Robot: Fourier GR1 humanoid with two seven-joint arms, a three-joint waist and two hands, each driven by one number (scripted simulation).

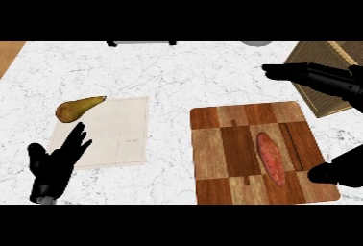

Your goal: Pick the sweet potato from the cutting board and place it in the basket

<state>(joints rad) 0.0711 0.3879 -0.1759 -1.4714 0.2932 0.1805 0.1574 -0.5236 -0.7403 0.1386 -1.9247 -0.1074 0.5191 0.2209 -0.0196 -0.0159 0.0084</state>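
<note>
A reddish sweet potato lies lengthwise on the right half of the wooden cutting board. A woven tan basket sits at the far right, behind the board. My right hand comes in from the right edge, open. Its straight fingers stretch left over the basket's near corner, and its thumb shows low over the board's right edge. The sweet potato lies between them, untouched. My left hand rests open at the lower left, fingers up.
A yellow-brown pear lies on the far left corner of a pale mat, just beyond my left hand. Grey objects stand at the counter's back edge. White marble counter lies between mat and board.
</note>
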